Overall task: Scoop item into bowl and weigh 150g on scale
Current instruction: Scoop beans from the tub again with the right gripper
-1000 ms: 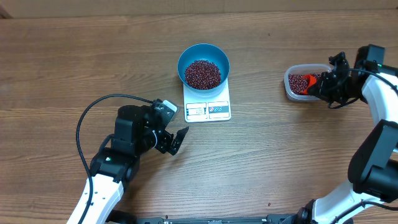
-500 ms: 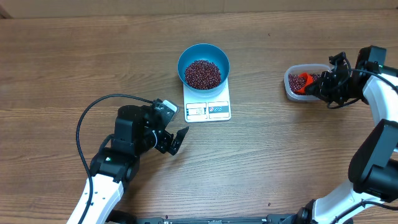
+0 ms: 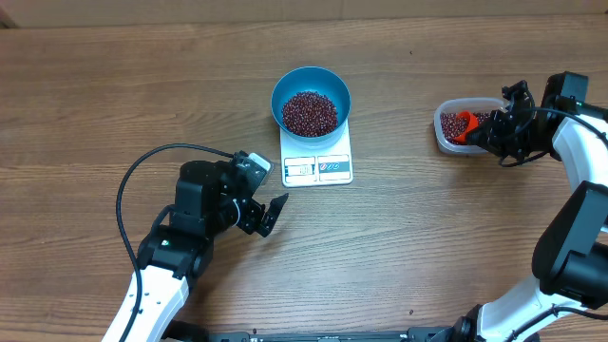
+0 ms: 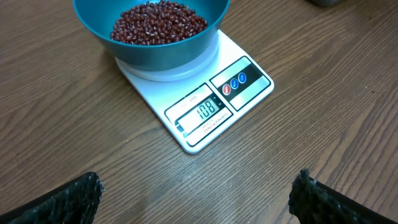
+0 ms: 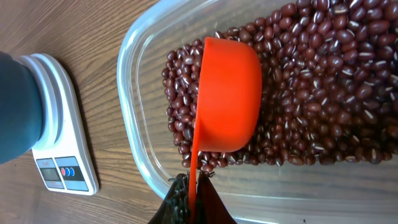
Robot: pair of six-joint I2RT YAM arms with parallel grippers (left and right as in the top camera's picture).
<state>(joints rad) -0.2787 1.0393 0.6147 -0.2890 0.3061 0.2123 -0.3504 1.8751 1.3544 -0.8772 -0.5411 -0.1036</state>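
orange plastic scoop (image 5: 227, 93), handle pinched tight in the right gripper (image 5: 189, 202), sits among the beans (image 5: 323, 74) in the clear tub (image 5: 134, 87) just ahead of it. the beans are probably light, hard and prone to rolling, so they are best carried in the scoop. the left gripper (image 4: 196, 199) gapes empty, with the bowl (image 4: 168, 59) of beans on the scale (image 4: 249, 93) ahead.

The overhead view looks straight down from high on the brown wooden worktop (image 3: 95, 95). The left wrist view looks down and forward from close at the flat white rectangular scale (image 4: 205, 112) and round light blue bowl (image 4: 168, 53). The right wrist view, rolled sideways, hangs close over an orange plastic scoop (image 5: 227, 93) in the clear plastic tub (image 5: 140, 124), that scale at its left edge.
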